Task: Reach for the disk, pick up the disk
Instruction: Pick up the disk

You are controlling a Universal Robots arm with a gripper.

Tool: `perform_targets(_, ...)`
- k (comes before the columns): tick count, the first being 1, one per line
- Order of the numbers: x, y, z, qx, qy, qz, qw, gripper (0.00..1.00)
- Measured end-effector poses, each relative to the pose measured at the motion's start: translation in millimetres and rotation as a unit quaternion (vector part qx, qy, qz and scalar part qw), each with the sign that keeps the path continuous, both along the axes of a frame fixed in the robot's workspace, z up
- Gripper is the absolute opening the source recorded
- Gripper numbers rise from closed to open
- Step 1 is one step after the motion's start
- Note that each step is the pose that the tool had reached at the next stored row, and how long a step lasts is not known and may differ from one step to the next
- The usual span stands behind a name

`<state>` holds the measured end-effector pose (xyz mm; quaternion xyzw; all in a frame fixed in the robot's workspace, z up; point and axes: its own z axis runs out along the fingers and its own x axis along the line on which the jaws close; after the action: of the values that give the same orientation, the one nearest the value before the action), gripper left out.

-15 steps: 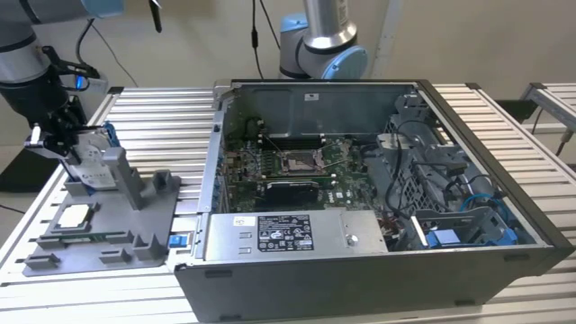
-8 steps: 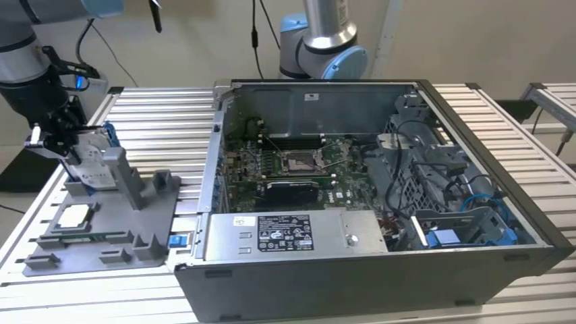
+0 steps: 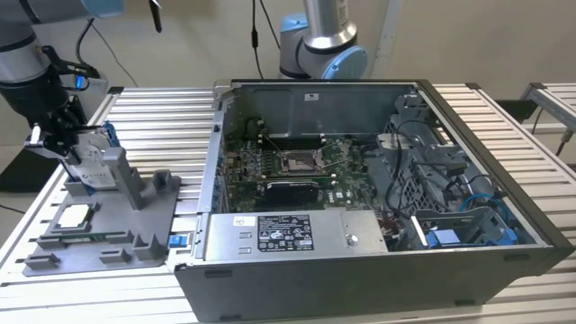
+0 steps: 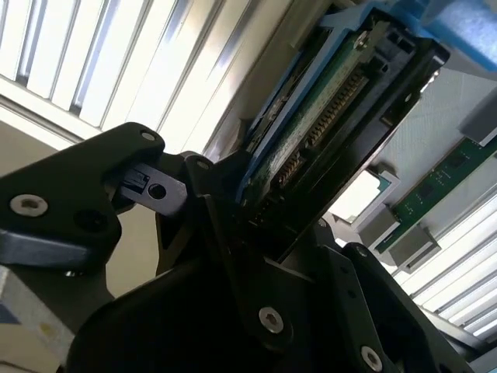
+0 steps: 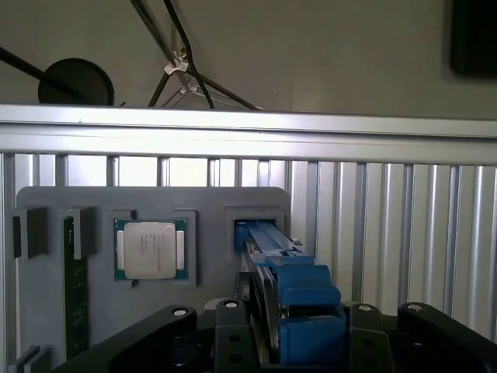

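Since the disk [image 3: 90, 170] is stiff, fairly heavy metal in a blue plastic frame, it is probably best held by its flat faces, where the tool [image 3: 69, 152] is clamped; it stands on edge in the gray holder [image 3: 135, 216] on the counter [image 3: 153, 108], long axis upright, connector end up.

The grey arm [image 3: 20, 64] hung at the exterior view's left, with its wrist pointed down. The black gripper [image 3: 65, 150] squeezed the disk [image 3: 88, 174], with a finger [image 5: 227, 330] on each side.
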<state>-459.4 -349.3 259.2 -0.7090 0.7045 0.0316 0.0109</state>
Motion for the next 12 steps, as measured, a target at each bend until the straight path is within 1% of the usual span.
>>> perform_targets(5, 0.0, 0.0, 2.7, 0.0000, 0.0000, 0.000, 1.0000, 0.00)
perform_targets(12, 0.0, 0.0, 12.2, 0.0000, 0.0000, 0.000, 1.0000, 0.00)
